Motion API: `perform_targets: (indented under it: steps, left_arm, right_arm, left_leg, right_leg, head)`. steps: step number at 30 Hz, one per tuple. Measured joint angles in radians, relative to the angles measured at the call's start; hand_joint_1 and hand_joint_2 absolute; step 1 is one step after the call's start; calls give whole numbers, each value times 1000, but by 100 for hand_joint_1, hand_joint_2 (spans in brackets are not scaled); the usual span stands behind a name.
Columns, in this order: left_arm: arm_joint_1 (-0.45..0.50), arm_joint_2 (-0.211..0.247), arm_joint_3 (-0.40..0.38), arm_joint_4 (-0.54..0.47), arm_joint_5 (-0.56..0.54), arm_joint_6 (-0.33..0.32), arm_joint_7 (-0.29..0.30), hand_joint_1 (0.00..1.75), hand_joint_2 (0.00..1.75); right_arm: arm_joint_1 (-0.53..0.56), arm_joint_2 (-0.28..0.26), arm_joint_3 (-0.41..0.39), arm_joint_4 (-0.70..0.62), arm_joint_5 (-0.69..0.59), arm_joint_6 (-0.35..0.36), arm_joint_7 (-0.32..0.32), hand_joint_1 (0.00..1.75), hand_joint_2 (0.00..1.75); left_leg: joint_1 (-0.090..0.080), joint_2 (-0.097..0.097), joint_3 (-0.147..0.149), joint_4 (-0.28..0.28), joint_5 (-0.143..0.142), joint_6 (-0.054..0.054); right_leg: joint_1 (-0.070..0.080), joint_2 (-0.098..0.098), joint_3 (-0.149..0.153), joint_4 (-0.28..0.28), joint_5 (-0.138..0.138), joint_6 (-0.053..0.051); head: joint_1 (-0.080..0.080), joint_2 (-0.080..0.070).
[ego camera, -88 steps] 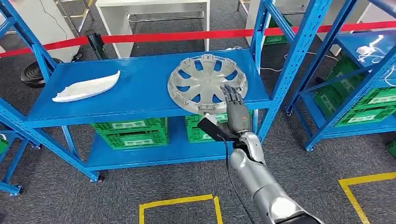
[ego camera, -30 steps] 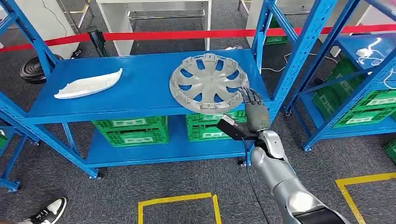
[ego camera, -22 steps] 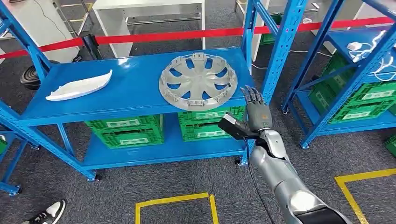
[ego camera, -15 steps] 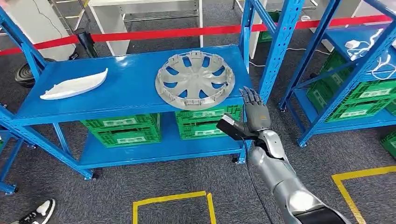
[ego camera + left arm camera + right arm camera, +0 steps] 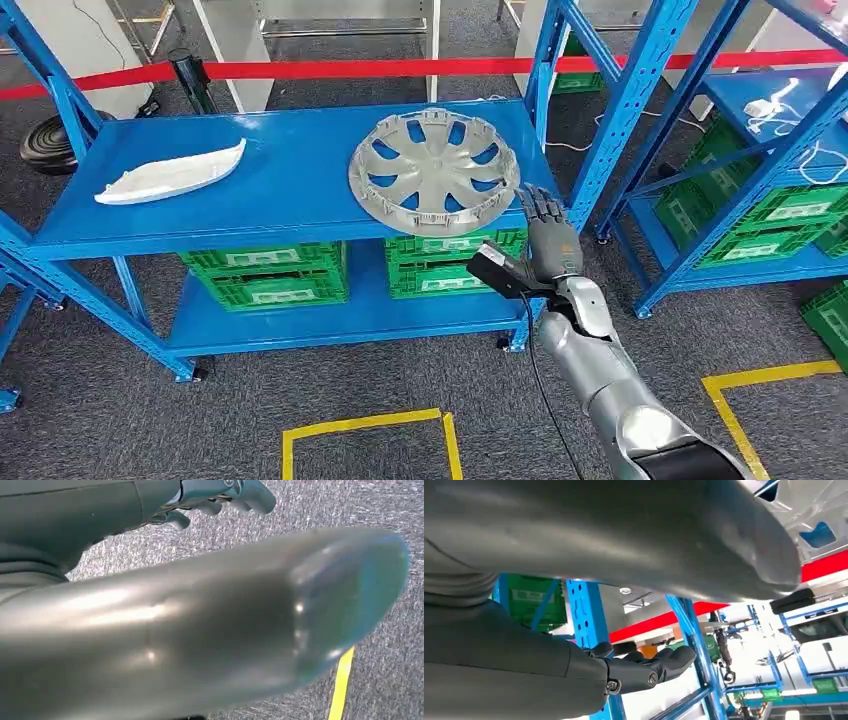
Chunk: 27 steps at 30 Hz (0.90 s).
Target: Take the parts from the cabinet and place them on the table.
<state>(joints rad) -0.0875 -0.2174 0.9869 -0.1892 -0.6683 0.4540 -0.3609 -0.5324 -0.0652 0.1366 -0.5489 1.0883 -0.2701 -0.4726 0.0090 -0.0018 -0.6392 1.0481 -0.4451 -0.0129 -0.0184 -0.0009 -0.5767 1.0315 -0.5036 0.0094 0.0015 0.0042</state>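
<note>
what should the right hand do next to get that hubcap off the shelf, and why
Probably reach forward and a little left to close on the near rim of the hubcap. The right hand hovers open just off the shelf edge, beside the hubcap's near right rim and holding nothing, and that rim overhangs the front edge, so it looks graspable.

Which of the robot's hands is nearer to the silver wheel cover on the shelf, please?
Right. The right hand is raised beside the wheel cover, just off its rim; the left hand hangs over the carpet.
</note>
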Motion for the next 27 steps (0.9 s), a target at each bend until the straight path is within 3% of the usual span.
perform_targets:
  steps: [7, 27]
  left_arm:
    - [0, 0, 1, 0, -3, 0, -3, 0, 0]
    - [-1, -1, 2, 0, -10, 4, 6, 0, 0]
  right_arm:
    - [0, -10, -3, 2, -9, -4, -13, 0, 0]
    - [-1, -21, -3, 6, -12, 0, -16, 0, 0]
  left_leg:
    - [0, 0, 0, 0, 2, 3]
    - [0, 0, 0, 0, 3, 4]
  right_leg:
    - [0, 0, 0, -1, 3, 5]
    - [0, 0, -1, 0, 3, 5]
  head:
    - [0, 0]
    - [0, 0]
